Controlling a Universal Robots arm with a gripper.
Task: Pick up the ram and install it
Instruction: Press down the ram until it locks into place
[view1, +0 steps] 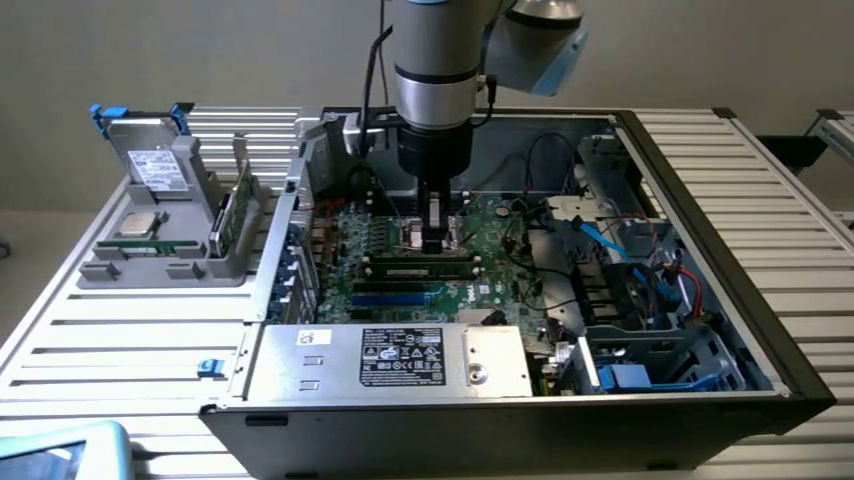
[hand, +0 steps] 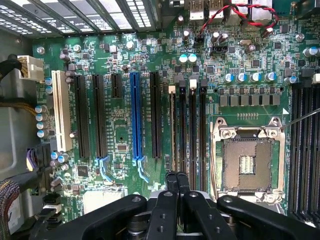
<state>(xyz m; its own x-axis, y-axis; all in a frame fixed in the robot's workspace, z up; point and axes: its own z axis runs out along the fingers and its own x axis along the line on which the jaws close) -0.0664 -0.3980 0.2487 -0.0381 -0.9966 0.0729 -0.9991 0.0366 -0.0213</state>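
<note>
Arm vertical, pincer (hand: 176, 181) downward, black fingers (hand: 171, 182) pressed together

Probably lab: opened computer case (view1: 534, 400)

A table (view1: 120, 330) of pale slatted metal carried everything. An open computer case (view1: 747, 300) lay on its side across the middle and the exterior view's right of it. At the exterior view's left a grey holder (view1: 167, 255) stood on the slats, with a blue clip (view1: 208, 368) by the case's near corner.
</note>
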